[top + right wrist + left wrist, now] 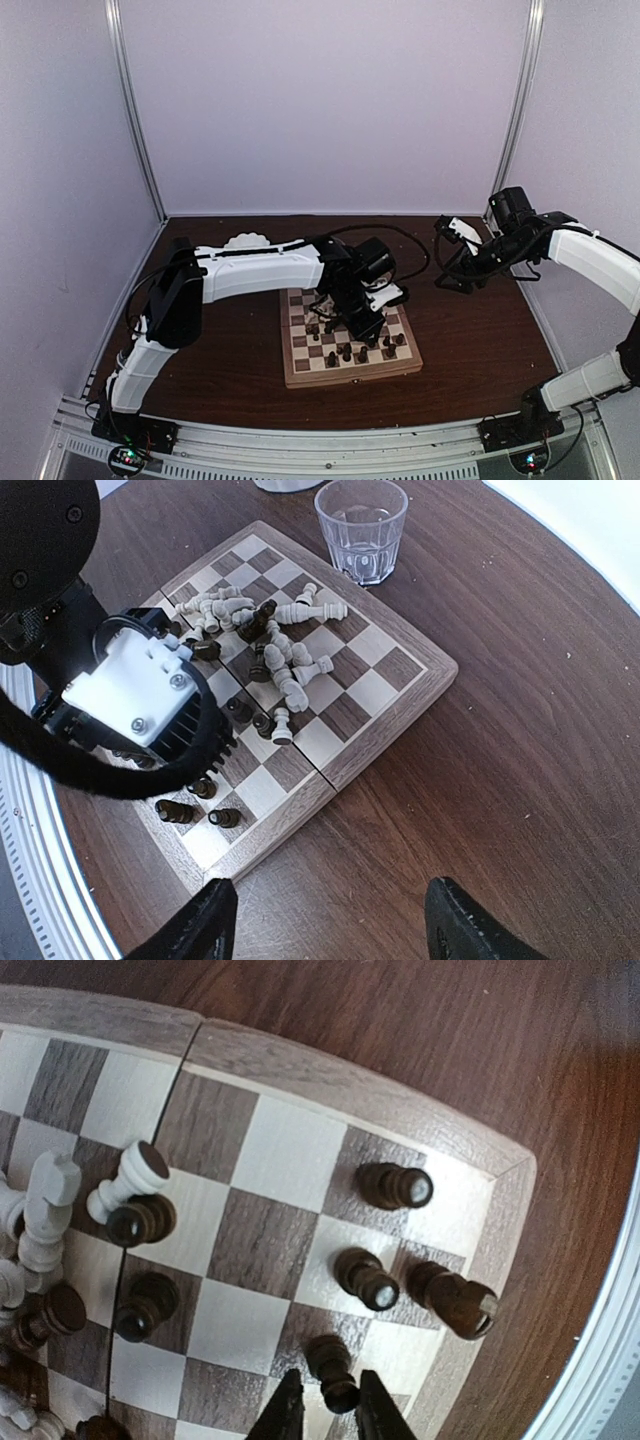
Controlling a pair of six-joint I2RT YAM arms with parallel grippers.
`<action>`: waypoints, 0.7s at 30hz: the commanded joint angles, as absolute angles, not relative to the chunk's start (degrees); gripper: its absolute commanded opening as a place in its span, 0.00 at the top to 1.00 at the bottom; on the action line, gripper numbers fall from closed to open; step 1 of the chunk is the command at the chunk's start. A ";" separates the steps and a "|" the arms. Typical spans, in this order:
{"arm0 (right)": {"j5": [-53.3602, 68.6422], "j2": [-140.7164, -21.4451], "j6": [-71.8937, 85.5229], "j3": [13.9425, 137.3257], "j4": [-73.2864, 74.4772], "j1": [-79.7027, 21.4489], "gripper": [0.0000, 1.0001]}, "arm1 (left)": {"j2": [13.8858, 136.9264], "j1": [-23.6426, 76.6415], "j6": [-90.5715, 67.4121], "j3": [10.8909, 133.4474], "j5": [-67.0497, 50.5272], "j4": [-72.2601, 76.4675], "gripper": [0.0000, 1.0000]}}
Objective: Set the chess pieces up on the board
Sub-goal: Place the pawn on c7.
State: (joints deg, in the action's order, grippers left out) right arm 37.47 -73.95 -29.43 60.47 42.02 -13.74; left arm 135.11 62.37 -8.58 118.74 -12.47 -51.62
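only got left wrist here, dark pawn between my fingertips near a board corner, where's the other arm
observer: The right gripper hangs open and empty above bare table, off the board rather than over it.
operator: anything standing near the board i could clip
observer: Yes, a clear glass stands upright on the table beside the board's edge, on the side farthest from the robot's rail.
operator: i see a few cream pieces at my frame edge, is that all of them
observer: No. The cream pieces lie in a heap around mid board, most on their sides, mixed with a few dark ones and spreading toward the glass.
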 commanded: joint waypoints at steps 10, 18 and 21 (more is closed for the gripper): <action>37.55 -74.55 -29.71 60.38 42.54 -13.36 0.33 | 132.76 62.64 -8.14 120.93 -12.36 -52.65 0.67; 37.74 -74.79 -29.62 60.38 42.62 -13.43 0.33 | 127.23 61.92 -7.68 119.42 -5.47 -52.71 0.65; 37.88 -74.95 -29.62 60.38 42.57 -13.37 0.33 | 124.08 60.22 -10.12 116.37 -2.00 -52.48 0.65</action>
